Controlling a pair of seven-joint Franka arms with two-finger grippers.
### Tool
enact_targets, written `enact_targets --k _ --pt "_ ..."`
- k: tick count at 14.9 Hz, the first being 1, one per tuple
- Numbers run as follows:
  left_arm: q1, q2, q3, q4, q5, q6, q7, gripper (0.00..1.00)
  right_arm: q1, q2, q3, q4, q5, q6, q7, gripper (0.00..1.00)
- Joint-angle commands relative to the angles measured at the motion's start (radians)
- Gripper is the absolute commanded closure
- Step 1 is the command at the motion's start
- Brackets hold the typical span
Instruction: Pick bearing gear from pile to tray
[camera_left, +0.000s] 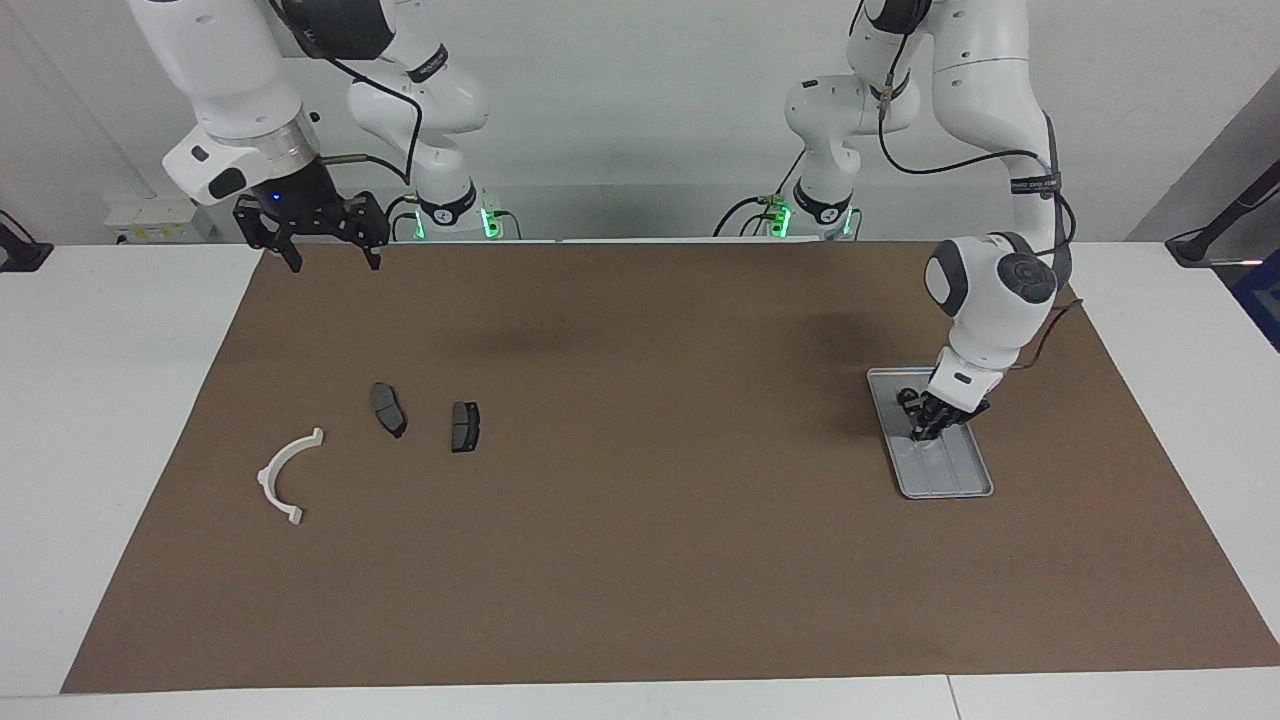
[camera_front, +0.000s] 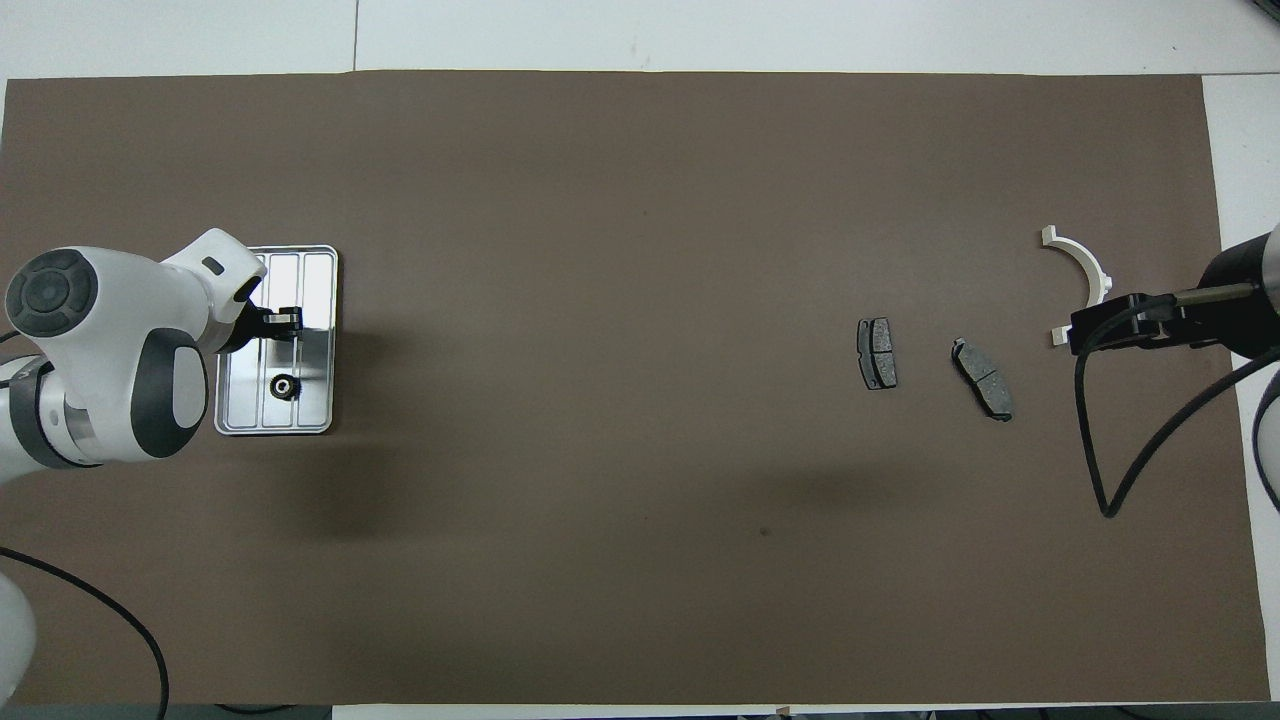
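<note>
Because the bearing gear (camera_front: 285, 386) already lies in the tray (camera_front: 320, 265) at the left arm's end of the bench, the left gripper (camera_left: 925, 428) hangs just over the tray with its fingers partly closed, most likely on a small part. The right gripper (camera_left: 325, 255) waits, fingers wide, above the mat's edge, near the brake pads (camera_left: 388, 408) and white bracket (camera_left: 285, 478).

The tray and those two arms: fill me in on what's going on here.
The left hand is partly closed, most likely on a small part, and low over the tray at the left arm's end of the table. A small black gear lies in the tray, apart from that hand. The right hand waits, open and raised, at the right arm's end. Two brake pads and a white half-ring bracket lie on the brown mat, untouched.
</note>
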Motion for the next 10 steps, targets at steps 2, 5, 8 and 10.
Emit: enact_targets --k 2,5,8,10 --pt "-0.009 0.032 0.005 0.013 -0.016 0.036 -0.005 1.0 -0.007 -0.001 0.002 -0.005 0.022 0.0 -0.024 0.0" --pt "-0.009 0.032 0.005 0.016 -0.016 0.036 -0.005 1.0 -0.008 -0.001 0.006 -0.005 0.022 0.002 -0.024 0.0" --pt "-0.009 0.035 0.002 0.03 -0.016 0.031 -0.005 1.0 -0.008 -0.011 0.003 -0.009 0.023 0.005 -0.027 0.0" --pt "-0.009 0.035 0.002 0.035 -0.016 0.03 -0.005 1.0 -0.01 -0.011 0.003 -0.009 0.023 0.007 -0.024 0.0"
